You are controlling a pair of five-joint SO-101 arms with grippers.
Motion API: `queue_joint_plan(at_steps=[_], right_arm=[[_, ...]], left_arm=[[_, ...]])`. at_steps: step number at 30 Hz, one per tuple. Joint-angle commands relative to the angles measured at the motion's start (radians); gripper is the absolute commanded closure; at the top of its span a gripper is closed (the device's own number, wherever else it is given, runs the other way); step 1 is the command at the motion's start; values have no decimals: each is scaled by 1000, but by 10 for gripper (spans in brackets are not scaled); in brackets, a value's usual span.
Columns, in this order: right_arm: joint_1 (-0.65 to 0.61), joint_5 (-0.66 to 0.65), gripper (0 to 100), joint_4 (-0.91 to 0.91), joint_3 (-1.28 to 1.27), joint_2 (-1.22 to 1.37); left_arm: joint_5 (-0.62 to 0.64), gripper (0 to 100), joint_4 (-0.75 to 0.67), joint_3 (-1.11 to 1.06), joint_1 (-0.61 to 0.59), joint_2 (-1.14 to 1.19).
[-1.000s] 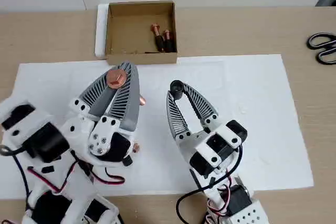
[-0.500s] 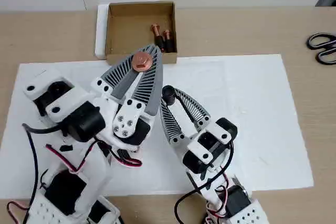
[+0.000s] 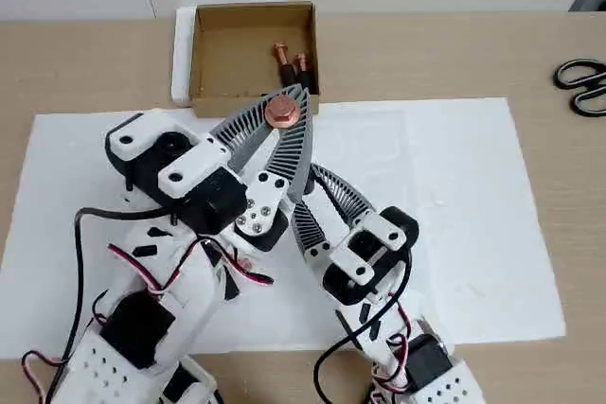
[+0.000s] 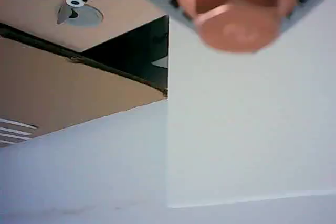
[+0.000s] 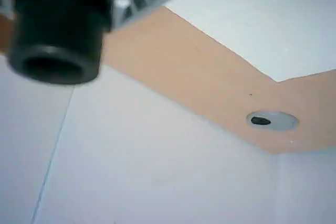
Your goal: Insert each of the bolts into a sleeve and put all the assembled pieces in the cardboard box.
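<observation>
L gripper [image 3: 284,109], clamped on copper bolt [image 3: 282,114], hangs just short of cardboard box [image 3: 254,99] front wall and crosses over the tips of R gripper [image 3: 305,184] w/ black sleeve [image 5: 55,35], so there's no free gap betw. the two arms. Inside box, 2 assembled pieces [image 3: 292,65] take the right part; left part of floor is bare. Paper sheet [image 3: 445,196] right of both arms is open, scissors [image 3: 579,85] well apart on table beyond it; white slab [image 3: 182,54] lies against box's left wall.

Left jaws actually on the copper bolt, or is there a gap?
Touching. High view: the bolt head sits pinched between the jaws of the left gripper, near their tips, no gap on either side.
</observation>
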State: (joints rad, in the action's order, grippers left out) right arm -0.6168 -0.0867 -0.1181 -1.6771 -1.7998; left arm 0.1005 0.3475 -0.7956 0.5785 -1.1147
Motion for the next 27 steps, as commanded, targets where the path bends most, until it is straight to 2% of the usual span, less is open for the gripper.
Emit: queue_joint_plan(at_steps=[1,13,18,22,27], right_arm=[[-2,-8,992,39,-6,-12],[-5,-8,992,188,-6,-12],[-5,-78,992,194,-6,-12],[-5,-78,993,196,-6,-12],[-5,-77,993,191,-6,-12]], left_arm=[[-6,994,-25,5,-2,2],[-5,994,-28,7,2,2],[-5,994,-38,7,3,5],[-5,994,-112,-18,3,29],[-5,994,-117,-19,3,69]])
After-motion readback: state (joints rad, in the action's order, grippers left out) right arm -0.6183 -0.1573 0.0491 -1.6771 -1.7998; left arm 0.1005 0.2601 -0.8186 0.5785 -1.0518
